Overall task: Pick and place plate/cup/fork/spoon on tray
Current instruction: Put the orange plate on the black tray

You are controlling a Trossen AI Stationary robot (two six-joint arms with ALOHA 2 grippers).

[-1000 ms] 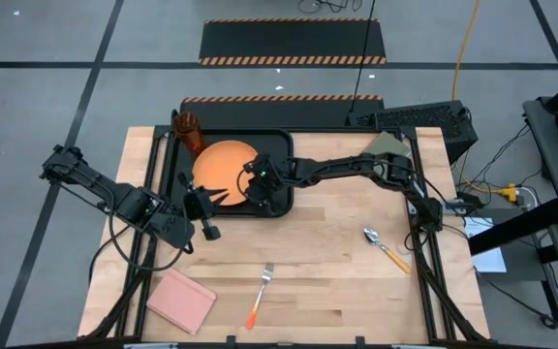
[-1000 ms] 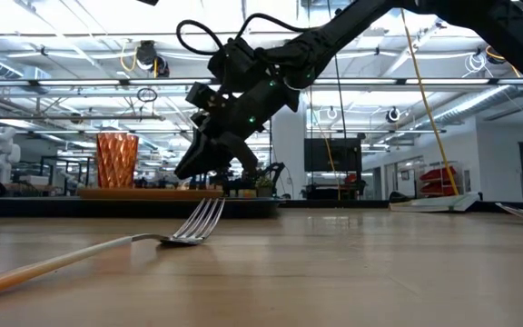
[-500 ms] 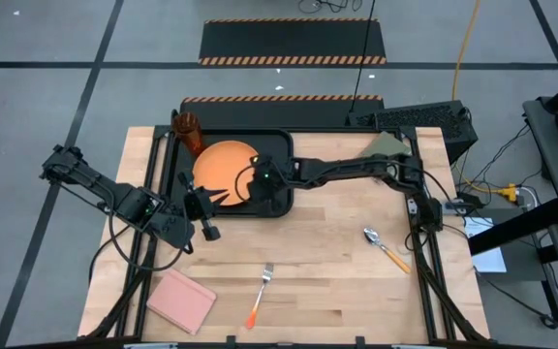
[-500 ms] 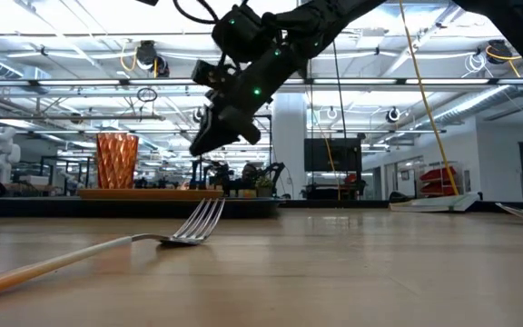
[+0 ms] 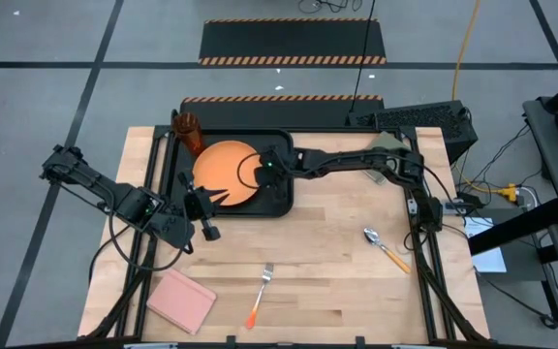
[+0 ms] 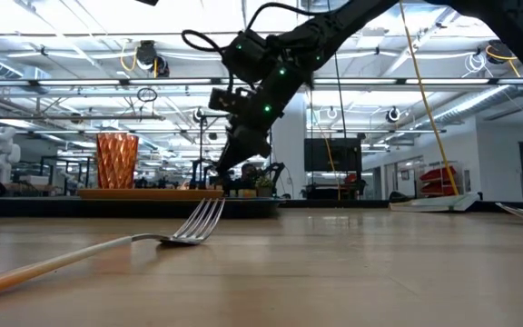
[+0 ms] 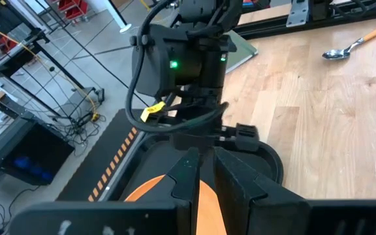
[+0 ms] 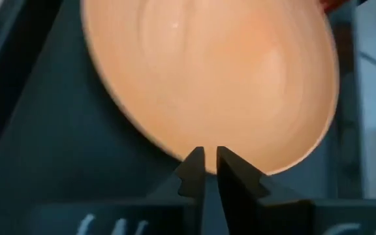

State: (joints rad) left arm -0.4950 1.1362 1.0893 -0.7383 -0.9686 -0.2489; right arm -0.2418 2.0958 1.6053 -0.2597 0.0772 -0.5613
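Hovering claw: the right gripper is seen above the right edge of the round flat orange plate, its fingers drawn almost together with only a thin slit between, nothing held.
Plate: it is laid flat in the large black rectangular tray, just under and ahead of the right fingertips; no contact with them can be made out.
Cup: the small translucent orange tumbler is stood upright at the tray's far left corner.
Left claw: the left gripper is held at the tray's left rim, its narrow fingers nearly closed and empty.
Fork: the slim orange-handled fork is left on the bare wood, well apart from the tray.
Spoon: the silver-bowled spoon is left to the right, also on the wood.
Hidden: from table height the tray's inside is cut off by its rim, and the plate shows only as a thin orange line.
Extra: a pink flat pad is seen near the fork.
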